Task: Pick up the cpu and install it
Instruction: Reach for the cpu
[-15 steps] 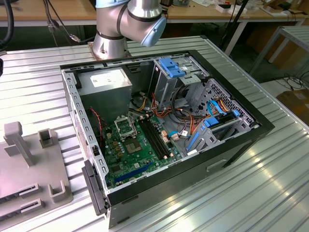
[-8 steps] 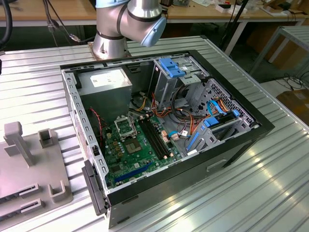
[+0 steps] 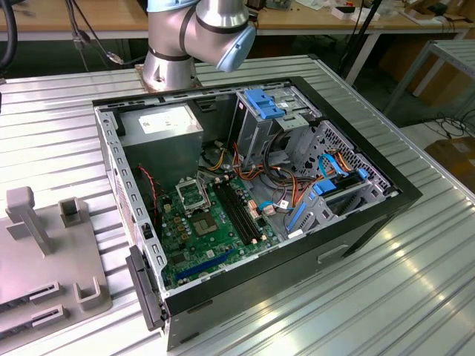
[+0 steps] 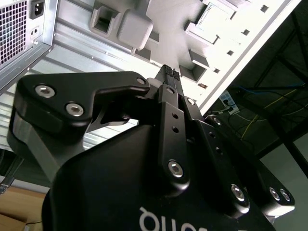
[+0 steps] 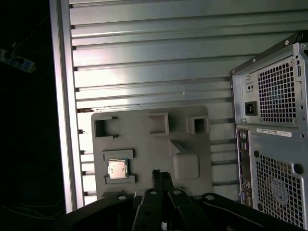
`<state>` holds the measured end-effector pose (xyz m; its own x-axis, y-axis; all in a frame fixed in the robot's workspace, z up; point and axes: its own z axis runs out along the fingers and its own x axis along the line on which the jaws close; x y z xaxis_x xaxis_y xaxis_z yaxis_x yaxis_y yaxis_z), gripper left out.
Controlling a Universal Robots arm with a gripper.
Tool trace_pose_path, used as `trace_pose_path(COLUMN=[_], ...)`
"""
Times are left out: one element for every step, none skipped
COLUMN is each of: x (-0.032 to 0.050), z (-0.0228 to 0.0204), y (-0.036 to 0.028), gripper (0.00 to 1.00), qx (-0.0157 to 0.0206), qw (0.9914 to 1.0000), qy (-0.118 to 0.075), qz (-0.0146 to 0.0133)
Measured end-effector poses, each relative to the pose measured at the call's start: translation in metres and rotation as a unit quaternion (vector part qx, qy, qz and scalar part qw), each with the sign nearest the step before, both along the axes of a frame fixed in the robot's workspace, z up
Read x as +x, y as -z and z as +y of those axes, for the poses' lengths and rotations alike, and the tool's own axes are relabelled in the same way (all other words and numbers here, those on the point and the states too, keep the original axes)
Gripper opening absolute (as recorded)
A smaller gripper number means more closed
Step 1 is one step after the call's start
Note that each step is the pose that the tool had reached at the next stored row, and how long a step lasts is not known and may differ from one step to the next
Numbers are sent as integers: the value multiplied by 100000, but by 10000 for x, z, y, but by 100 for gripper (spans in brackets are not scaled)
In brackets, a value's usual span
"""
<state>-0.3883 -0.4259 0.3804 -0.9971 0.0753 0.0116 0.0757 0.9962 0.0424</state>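
Cpu [image 5: 117,169] lay flat in a recess of the grey fixture tray [image 5: 192,115] on the tabletop [image 5: 144,57], beside the computer case [image 5: 274,144]. End effector [image 5: 161,176] hovered near it, fingers together, holding nothing. Judged light, stiff and fragile; grip by opposite edges.

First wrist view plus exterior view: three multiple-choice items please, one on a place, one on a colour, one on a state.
1. The cpu lies:
A) in the motherboard socket
B) in a recess of the grey fixture plate
C) on the bare table

2. The motherboard is:
A) green
B) red
C) white

3. The computer case is:
A) closed
B) open, board exposed
C) covered with cloth

Answers:
1. B, the first wrist view shows the chip seated in the plate's recess.
2. A, the board in the exterior view is green.
3. B, the cables and board inside are in plain sight.
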Motion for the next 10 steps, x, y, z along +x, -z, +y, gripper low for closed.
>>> trace_pose_path(x=[0, 0, -1, -1, -1, -1, -9, -19, -27, -43], z=[0, 0, 0, 0, 0, 0, 0, 1, 0, -1], y=[0, 0, 0, 0, 0, 0, 0, 0, 0, 0], gripper=[11, 11, 11, 11, 11, 11, 11, 11, 11, 11], qx=[-1, -3, 1, 1, 1, 1, -2, 0, -3, 0], qw=[100000, 100000, 100000, 100000, 100000, 100000, 100000, 100000, 100000, 100000], qy=[-1, 1, -1, 1, 0, 0, 8, 15, 4, 4], qz=[0, 2, 0, -1, -3, -1, 2, -2, 2, 6])
